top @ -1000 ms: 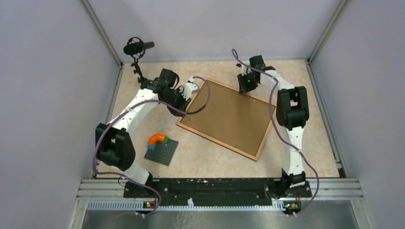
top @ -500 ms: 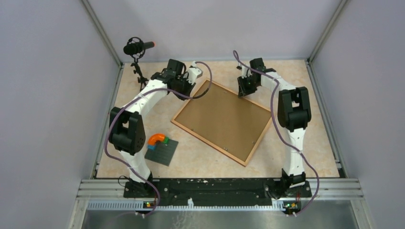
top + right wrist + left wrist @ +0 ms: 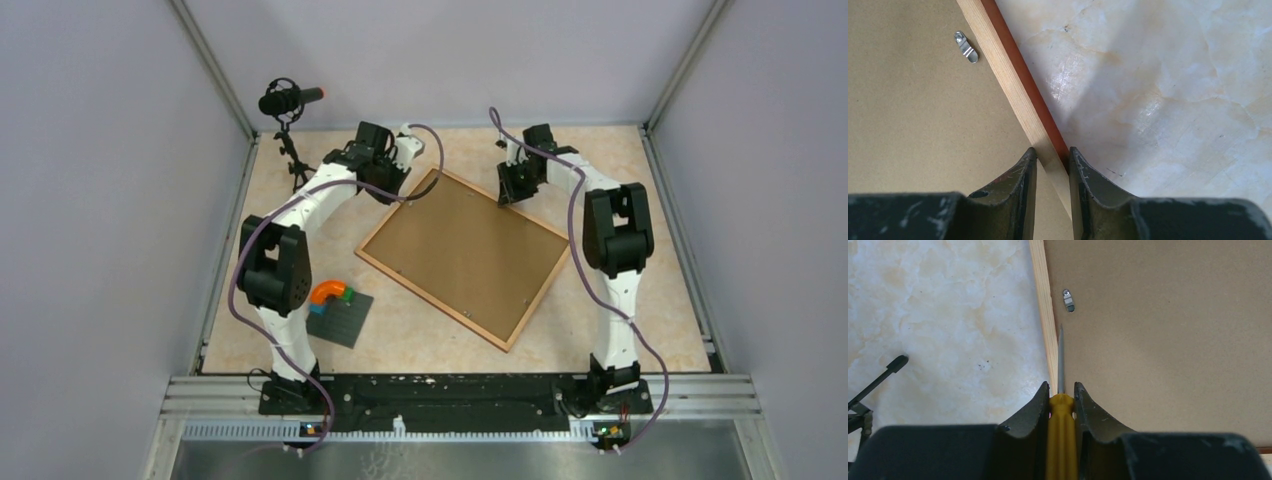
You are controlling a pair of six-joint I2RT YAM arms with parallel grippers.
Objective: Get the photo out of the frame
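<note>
The frame (image 3: 465,258) lies face down on the marbled table (image 3: 640,300), so I see only its flat, matt brown fibreboard back inside a thin border of pale wood with a red-brown outer edge; the photo is hidden beneath it. Small bright metal clips (image 3: 1068,300) sit on the board just inside the border. The frame rests skewed, one corner pointing at the far wall, and its long axis runs from far left to near right. My left gripper (image 3: 1061,392), at the frame's far-left edge, is clamped on a screwdriver (image 3: 1061,360) with a glossy yellow handle and a slim grey shaft, whose tip lies along the seam between border and board, just short of a clip. My right gripper (image 3: 1053,157), at the far-right edge, is pinched across the wooden border. Compared with a second ago, the frame has swung clockwise about its far corner, so its near corner now sits further left, and the left arm has folded in towards the far side of the frame. Left of the frame's near edge sits a grey studded plate (image 3: 340,320).
</note>
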